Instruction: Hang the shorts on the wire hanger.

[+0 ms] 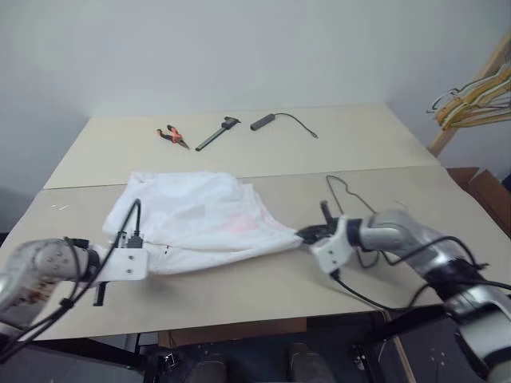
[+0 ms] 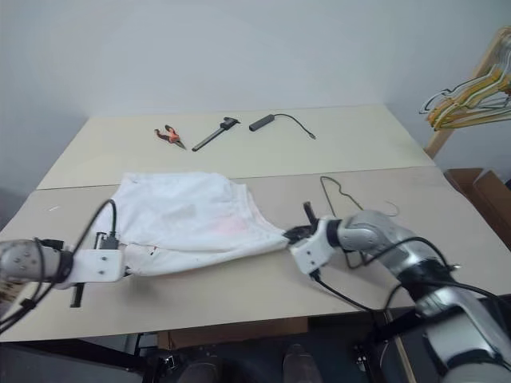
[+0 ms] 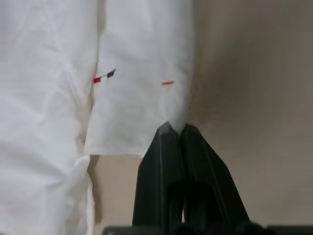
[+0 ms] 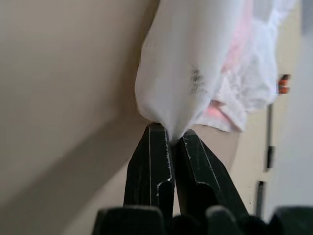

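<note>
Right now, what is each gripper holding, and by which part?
Both hold the shorts: left gripper pinches a hem corner, right gripper a bunched edge at the opposite end.

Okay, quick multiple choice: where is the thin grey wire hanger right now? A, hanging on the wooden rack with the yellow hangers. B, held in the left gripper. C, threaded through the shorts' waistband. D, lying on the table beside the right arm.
D: the wire hanger lies flat on the table next to the right arm, apart from the shorts, which both the left gripper and the right gripper pinch.
</note>
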You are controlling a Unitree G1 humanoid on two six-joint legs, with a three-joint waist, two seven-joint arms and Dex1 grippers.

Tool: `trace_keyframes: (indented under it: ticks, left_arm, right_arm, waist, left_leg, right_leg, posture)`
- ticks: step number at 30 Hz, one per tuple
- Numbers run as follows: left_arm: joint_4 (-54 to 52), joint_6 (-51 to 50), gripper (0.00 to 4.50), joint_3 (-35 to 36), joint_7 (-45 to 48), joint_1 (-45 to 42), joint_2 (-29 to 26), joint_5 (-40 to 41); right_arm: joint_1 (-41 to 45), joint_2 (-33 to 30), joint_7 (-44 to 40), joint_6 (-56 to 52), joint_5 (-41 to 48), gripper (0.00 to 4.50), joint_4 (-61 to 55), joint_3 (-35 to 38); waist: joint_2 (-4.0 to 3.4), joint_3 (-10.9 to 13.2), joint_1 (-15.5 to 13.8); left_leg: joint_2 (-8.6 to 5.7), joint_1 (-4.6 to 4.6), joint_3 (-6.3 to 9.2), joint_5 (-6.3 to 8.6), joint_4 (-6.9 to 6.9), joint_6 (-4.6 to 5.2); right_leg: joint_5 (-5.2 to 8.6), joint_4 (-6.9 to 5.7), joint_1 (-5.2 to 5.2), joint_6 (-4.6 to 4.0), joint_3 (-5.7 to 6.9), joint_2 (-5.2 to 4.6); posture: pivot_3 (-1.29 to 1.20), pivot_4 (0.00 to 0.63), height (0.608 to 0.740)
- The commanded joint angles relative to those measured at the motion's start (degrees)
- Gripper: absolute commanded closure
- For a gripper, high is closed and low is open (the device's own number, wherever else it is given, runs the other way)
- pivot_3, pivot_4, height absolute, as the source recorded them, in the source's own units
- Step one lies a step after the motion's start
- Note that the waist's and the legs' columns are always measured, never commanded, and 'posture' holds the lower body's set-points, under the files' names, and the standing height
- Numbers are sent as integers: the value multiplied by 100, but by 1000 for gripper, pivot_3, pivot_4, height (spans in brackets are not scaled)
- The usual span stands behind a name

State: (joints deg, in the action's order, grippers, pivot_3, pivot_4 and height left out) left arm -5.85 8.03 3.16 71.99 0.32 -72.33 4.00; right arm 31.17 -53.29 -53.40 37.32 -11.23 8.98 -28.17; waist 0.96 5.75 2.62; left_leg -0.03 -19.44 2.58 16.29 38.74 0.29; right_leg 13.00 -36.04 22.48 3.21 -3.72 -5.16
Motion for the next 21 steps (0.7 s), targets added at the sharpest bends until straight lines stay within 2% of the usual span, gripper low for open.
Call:
trace_keyframes:
  ticks: [1,2,5,8,11,13,15,17,19,21]
  left_arm:
    - [436,632,4483,204,544,-318,-143,388]
    - [578,666,4483,124,488,-588,-22,391]
    - [1467,351,4483,-313,-305,-2400,879,-89]
    - [2968,188,4483,-704,-1031,-4471,1603,-821]
    - [5233,156,4483,-1234,-2972,-6834,2274,-2010]
    - [6295,296,4483,-1517,-3832,-7755,2507,-2495]
    - [7226,154,4483,-1683,-5163,-8746,2761,-2878]
    - [7770,31,4483,-1738,-6389,-9440,2917,-3128]
    - [7967,146,4483,-1591,-7468,-9857,2967,-3140]
    - [8038,407,4483,-1528,-7945,-9998,2960,-3140]
  right_arm:
    - [-128,-409,-970,-742,1575,4500,-880,470]
    - [-95,-350,-1043,-944,1878,4500,-926,586]
    - [604,422,-731,-1682,2277,4500,-395,1016]
    - [1710,1343,18,-2367,1967,4500,731,1326]
    - [3347,2196,1932,-2677,975,4500,2746,1426]
    - [4053,2561,2746,-2773,734,4500,3680,1547]
    - [4976,2912,4191,-2854,623,4500,4782,1863]
    - [5555,3115,5556,-2462,587,4500,5487,2202]
    - [5635,3138,6097,-1751,520,4500,5745,2369]
    - [5516,3126,6136,-1329,439,4500,5886,2391]
  waist:
    - [0,0,-11]
    - [1,1,-4]
    - [13,7,-32]
    - [57,10,-24]
    - [86,-10,0]
    - [90,-14,19]
    - [80,-76,58]
    - [82,-115,97]
    - [89,-120,126]
    - [90,-121,176]
  left_leg:
    - [0,4,-4,4,0,7]
    - [0,8,-9,6,-1,10]
    - [2,19,-15,5,9,9]
    - [10,13,4,-39,20,7]
    - [17,14,30,-58,15,-21]
    - [16,5,35,-63,9,-30]
    - [14,-68,32,-83,-6,-69]
    - [6,-159,30,-107,-32,-134]
    - [-20,-241,18,-141,-66,-193]
    - [-31,-301,11,-151,-77,-224]
  right_leg:
    - [2,4,-5,1,0,0]
    - [4,4,-9,1,-3,0]
    - [4,-1,-27,1,-4,9]
    - [-29,5,-26,22,-1,36]
    - [-79,9,-20,-30,0,62]
    - [-82,3,1,-32,-1,62]
    - [-84,-14,94,-31,-8,54]
    - [-82,-68,216,-29,-12,39]
    - [-81,-94,330,-26,-9,-1]
    - [-82,-91,394,-23,-9,-17]
  posture:
    - [17,53,740]
    - [14,50,740]
    - [5,42,740]
    - [3,27,740]
    - [8,11,740]
    - [10,7,740]
    - [8,0,740]
    - [6,0,740]
    - [1,0,740]
    - [1,0,740]
